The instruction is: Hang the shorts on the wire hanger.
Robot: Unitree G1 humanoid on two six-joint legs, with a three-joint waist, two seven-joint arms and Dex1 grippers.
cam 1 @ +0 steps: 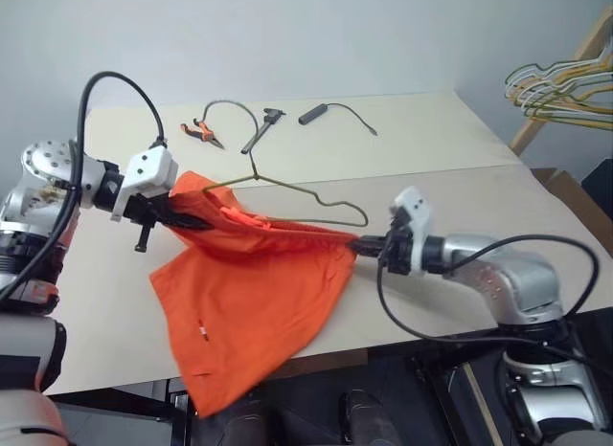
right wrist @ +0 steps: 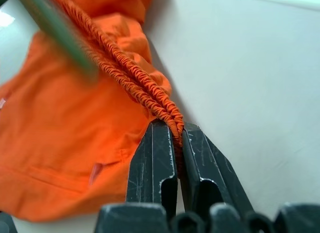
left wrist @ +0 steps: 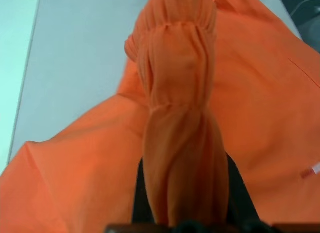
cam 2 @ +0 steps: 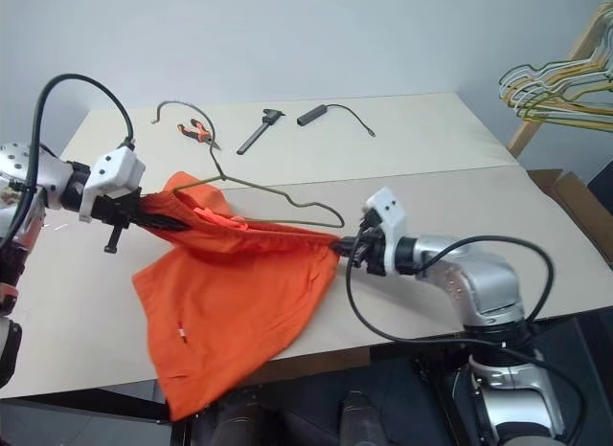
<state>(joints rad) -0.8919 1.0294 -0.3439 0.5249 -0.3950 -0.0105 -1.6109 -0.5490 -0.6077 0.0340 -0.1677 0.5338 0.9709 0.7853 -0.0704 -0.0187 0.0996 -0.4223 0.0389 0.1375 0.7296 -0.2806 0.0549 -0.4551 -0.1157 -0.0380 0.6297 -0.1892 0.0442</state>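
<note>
a: the two head views look forward and down over the table [cam 1: 431, 130]; both share the stretched shorts [cam 1: 249, 283] and both arms.

b: and the wrist views sit very near, each looking along its own fingers at orange fabric.

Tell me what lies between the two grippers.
The shorts: their waistband is stretched from the left gripper to the right gripper, both shut on it. The wire hanger lies over that span. Both eye views show it.
</note>
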